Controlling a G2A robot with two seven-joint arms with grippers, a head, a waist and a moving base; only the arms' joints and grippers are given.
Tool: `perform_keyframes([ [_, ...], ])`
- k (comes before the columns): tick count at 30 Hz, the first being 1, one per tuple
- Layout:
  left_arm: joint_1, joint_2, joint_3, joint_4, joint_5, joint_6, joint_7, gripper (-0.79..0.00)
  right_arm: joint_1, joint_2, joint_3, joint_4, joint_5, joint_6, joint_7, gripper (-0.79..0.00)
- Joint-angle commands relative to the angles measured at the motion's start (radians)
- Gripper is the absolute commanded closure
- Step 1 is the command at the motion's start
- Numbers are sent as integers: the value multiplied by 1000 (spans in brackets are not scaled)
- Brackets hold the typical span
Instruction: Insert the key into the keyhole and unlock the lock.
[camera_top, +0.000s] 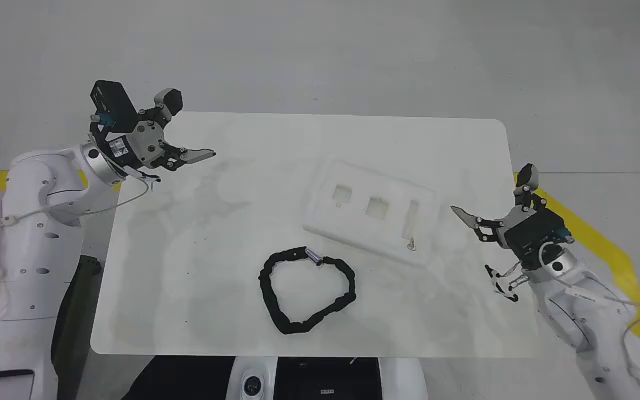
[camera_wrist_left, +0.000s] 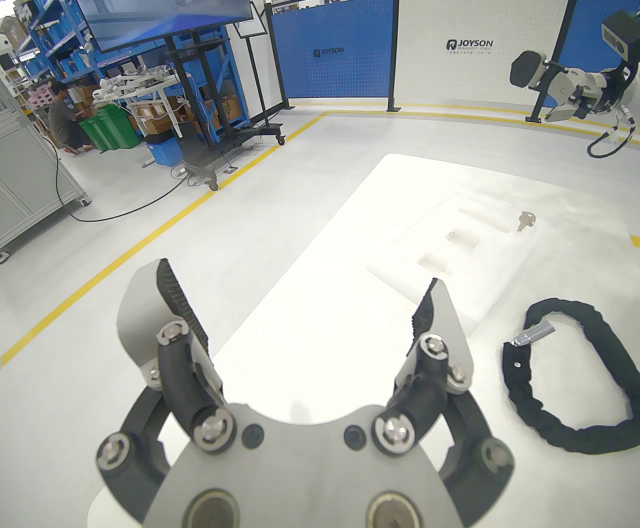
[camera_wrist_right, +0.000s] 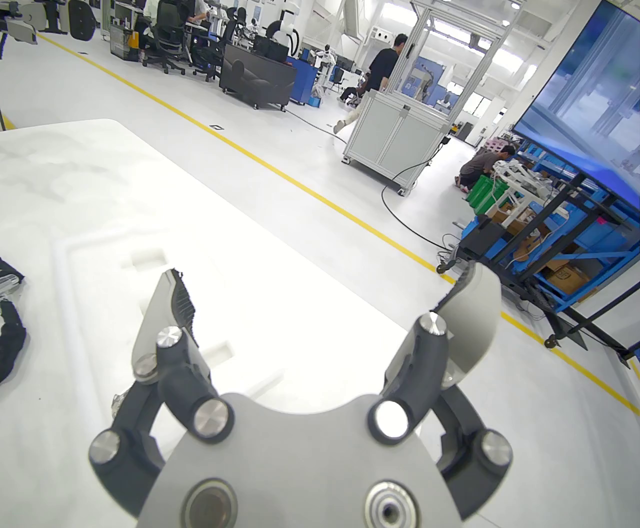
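Here, a white desk (camera_top: 200, 280) stands on a grey floor (camera_top: 350, 60) marked with yellow lines (camera_wrist_left: 150, 235). The key (camera_wrist_left: 526, 220) lies at the right end of the foam tray (camera_top: 345, 215). The chain lock (camera_wrist_left: 575, 440), apparently closed, lies near it. The left gripper (camera_wrist_left: 299, 277) and right gripper (camera_wrist_right: 324, 272) hang open and empty at opposite desk edges.

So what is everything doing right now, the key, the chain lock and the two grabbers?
Key: lying loose on the white foam tray, not in the lock.
Chain lock: closed in a loop, flat on the table.
Left gripper: open, holding nothing.
Right gripper: open, holding nothing.
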Motion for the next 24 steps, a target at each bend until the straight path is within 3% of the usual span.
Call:
perform_keyframes([
  [1,0,0,0,0,0,0,0,-785,0,0,0,0,0,0,0,-784],
  [10,0,0,0,0,0,0,0,-785,0,-1,-1,-1,6,-2,7,-785],
  [13,0,0,0,0,0,0,0,-785,3,-4,4,-2,74,-60,54,-785],
  [19,0,0,0,0,0,0,0,-785,14,0,56,-27,221,-207,271,-785],
  [24,0,0,0,0,0,0,0,-785,20,8,93,-75,397,-293,553,-785],
])
